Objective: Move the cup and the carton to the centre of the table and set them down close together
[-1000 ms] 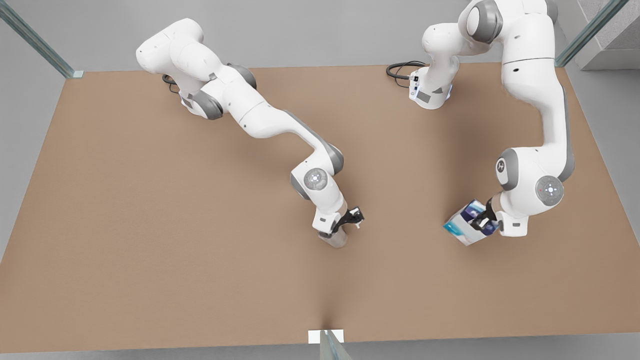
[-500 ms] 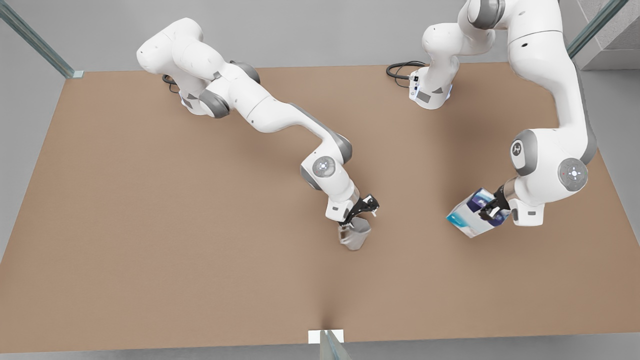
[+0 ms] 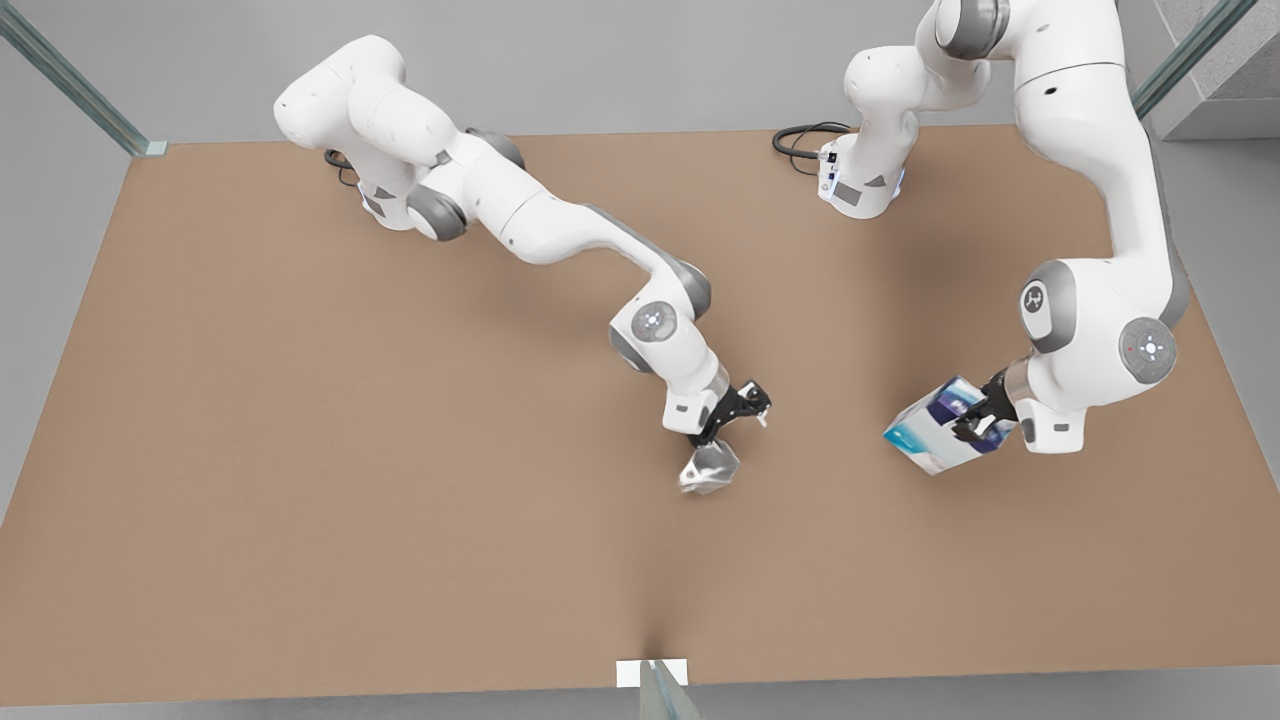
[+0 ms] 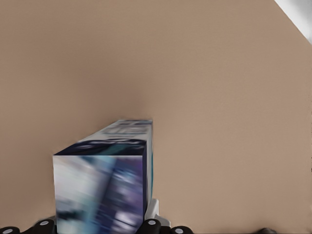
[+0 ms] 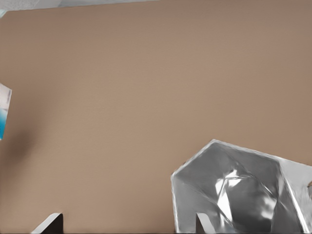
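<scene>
Nearest, right gripper [image 3: 738,417] at the table's [image 3: 300,450] middle, hanging from an arm stretched low from the far corner on the front view's left, wrist bent down. Fingers apart around one wall of the cup [image 3: 709,468], which hangs tilted just under the fingertips, mouth turned up toward the wrist camera [image 5: 243,192]; whether pinched or loose, cannot tell. Farther toward the front view's right, left gripper [image 3: 975,425] under a high, steeply folded arm, clamped across the carton [image 3: 935,438], which juts tilted from the fingers, well apart from the cup.
</scene>
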You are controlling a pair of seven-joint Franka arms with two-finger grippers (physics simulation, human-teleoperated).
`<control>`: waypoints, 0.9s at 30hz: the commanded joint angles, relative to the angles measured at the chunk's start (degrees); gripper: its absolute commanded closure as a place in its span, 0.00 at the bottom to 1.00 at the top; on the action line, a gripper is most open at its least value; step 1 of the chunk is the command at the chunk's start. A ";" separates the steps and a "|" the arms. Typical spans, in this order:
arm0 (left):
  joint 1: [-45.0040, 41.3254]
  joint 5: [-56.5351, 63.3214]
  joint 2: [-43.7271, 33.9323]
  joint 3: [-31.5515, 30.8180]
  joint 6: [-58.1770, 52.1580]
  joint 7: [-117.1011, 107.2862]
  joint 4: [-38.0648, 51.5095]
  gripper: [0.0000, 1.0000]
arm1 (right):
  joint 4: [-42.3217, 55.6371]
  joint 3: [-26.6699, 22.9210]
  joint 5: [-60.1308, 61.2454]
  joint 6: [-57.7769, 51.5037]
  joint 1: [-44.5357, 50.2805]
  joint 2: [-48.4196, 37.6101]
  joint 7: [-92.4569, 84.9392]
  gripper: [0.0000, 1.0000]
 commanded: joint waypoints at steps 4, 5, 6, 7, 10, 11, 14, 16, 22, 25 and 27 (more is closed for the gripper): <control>-0.03 1.15 -0.10 -0.02 -0.17 -0.42 0.09 0.51 | 0.00 -0.26 0.00 0.00 -0.26 0.27 0.00 0.00; -0.03 1.06 -0.27 -0.10 -0.17 -0.51 0.09 0.51 | 0.00 -0.26 0.00 -0.09 -0.62 0.18 0.00 0.00; -0.03 0.97 -0.71 -0.10 -0.87 -0.51 0.09 0.51 | 0.00 -0.35 0.00 -0.26 -0.88 -0.17 0.00 0.00; -0.03 0.27 -1.59 -0.10 -1.66 -0.51 0.09 0.51 | -0.62 -1.40 0.00 -0.88 -1.93 -2.28 0.17 0.00; -0.38 0.18 -2.29 -0.37 -2.80 -1.39 0.09 0.51 | -16.25 -1.58 -0.17 -1.67 -3.34 -15.81 3.69 0.00; -1.34 -0.25 -3.70 -0.63 -4.29 -1.65 0.00 0.51 | -24.25 -1.49 -0.17 -1.67 -4.57 -21.34 3.69 0.00; -13.29 -0.52 -4.23 -5.03 -4.83 -22.65 0.09 0.49 | -42.18 -0.62 -0.61 -11.24 -14.41 -36.46 2.99 0.00; -19.89 -0.08 -3.26 -7.22 -4.39 -31.80 1.67 0.49 | -55.19 1.32 -2.64 -15.55 -24.87 -48.50 -3.24 0.00; -28.76 -0.52 2.01 -8.98 8.44 -32.94 -2.54 0.46 | -57.30 8.26 -7.47 -50.89 -51.85 -67.14 -19.77 0.00; -29.47 -0.26 3.42 -8.98 9.59 -33.21 -3.60 0.46 | -63.55 8.35 -9.48 -46.41 -53.00 -71.80 -20.83 0.00; -29.47 -0.26 3.86 -8.98 9.59 -33.12 -3.95 0.46 | -63.46 8.26 -9.75 -44.12 -52.91 -71.19 -19.95 0.00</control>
